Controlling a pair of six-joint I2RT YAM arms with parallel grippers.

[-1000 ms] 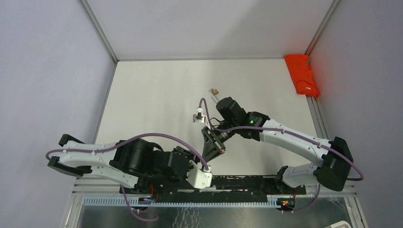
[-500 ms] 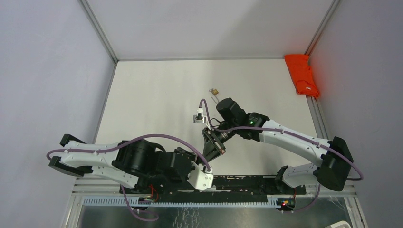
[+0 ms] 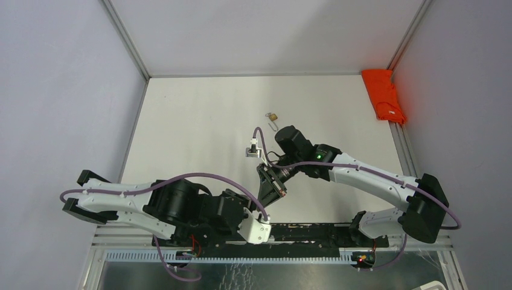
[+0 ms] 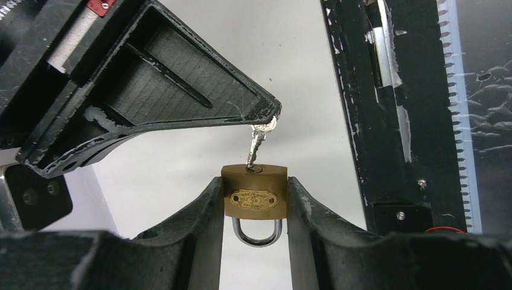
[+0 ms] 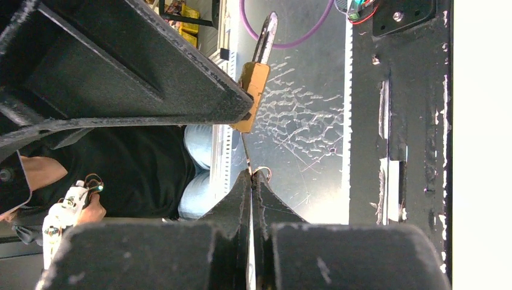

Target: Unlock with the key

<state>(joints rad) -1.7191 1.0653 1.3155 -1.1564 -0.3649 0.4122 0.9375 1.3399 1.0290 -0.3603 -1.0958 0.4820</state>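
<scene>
Two grippers met low in the middle of the top view, near the front edge of the white table (image 3: 199, 121), and their black bodies hid the lock from above. In the left wrist view the left gripper (image 4: 253, 181) was clamped on a small brass padlock (image 4: 253, 196) in the lower centre, one finger pressing each side, the shackle pointing down and the keyhole up. A silver key (image 4: 256, 145) stood a little tilted in the keyhole. Its head was pinched at the closed tip of the right gripper (image 4: 268, 115), whose wide fingers filled the upper left of that frame and covered much of the table.

In the right wrist view the padlock appeared edge-on in the upper centre, partly behind a finger of the left gripper. A black rail (image 4: 386, 121) ran down the right side of the left wrist view.

Further back on the table, well apart from the grippers, lay a small brass object (image 3: 273, 116), too small to tell exactly. A red cloth (image 3: 383, 95) lay at the upper right corner.
</scene>
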